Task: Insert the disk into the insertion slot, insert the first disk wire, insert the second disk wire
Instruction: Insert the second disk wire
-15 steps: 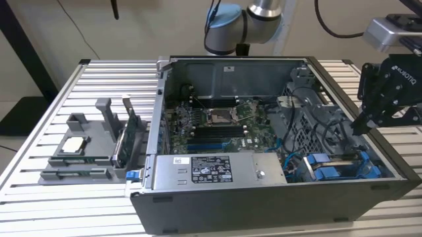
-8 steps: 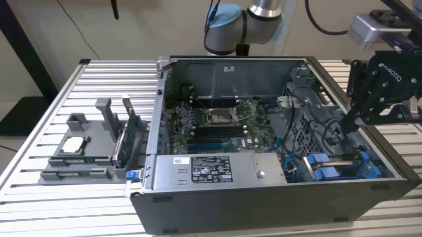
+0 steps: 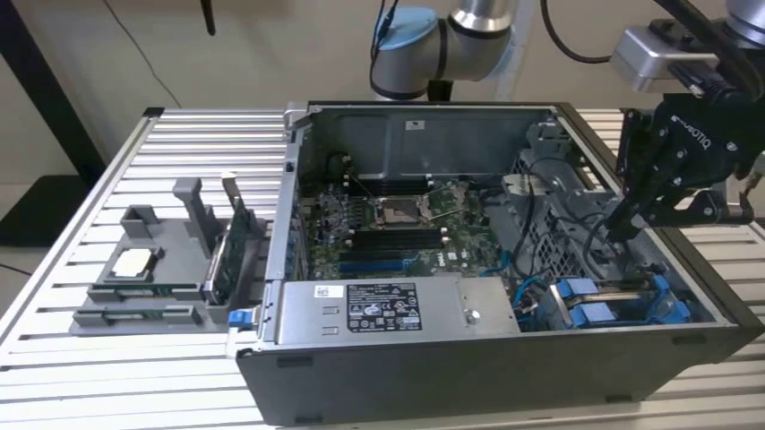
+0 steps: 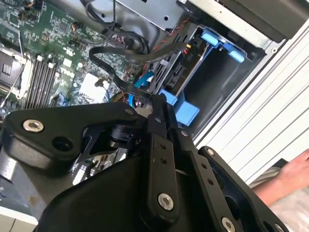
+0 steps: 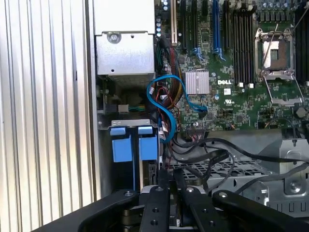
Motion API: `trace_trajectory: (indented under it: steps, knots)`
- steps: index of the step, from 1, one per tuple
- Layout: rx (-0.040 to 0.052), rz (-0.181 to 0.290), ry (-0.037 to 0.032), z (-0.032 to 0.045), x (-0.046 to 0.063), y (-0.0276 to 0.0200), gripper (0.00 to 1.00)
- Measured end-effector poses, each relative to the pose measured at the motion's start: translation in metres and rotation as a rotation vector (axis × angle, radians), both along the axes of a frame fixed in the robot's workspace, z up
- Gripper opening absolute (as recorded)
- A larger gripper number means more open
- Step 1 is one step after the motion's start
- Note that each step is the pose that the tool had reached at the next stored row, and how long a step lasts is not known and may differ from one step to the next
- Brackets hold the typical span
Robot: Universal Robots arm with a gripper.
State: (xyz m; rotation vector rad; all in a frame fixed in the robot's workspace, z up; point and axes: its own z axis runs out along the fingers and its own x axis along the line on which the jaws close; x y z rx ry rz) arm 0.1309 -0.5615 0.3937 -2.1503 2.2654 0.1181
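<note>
Black tool [image 4: 161, 99] links fill the foreground, fingers together, seemingly pinching a black wire [image 4: 116, 50] just above the blue-tabbed insertion slot [image 5: 135, 145]. I see no disk [image 3: 597, 309] clearly; blue carriers sit below. Snagging neighbouring cables could misalign the connector.

arm [image 3: 449, 40]: silver tube segments, pale blue joint caps, black cable looped beside it. silver-grey wrist block [image 3: 657, 55] above the gripper [image 3: 625, 224]. gripper matte black, white lettering on its body, jointed links [image 4: 159, 164] fastened with silver hex-socket screws in both wrist views
</note>
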Motion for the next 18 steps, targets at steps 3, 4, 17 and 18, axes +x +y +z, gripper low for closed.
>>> trace_trajectory:
  steps: [3, 4, 17, 18]
  knots:
    - [0.0, 0.0, -0.0001, 0.0, 0.0, 0.0001, 0.16]
    - [0.0, 0.0, -0.0001, 0.0, 0.0, 0.0001, 0.16]
    - [0.0001, 0.0, -0.0057, -0.0053, -0.0001, -0.0016, 0.16]
    - [-0.0001, 0.0, -0.0067, -0.0059, 0.0, -0.0018, 0.16]
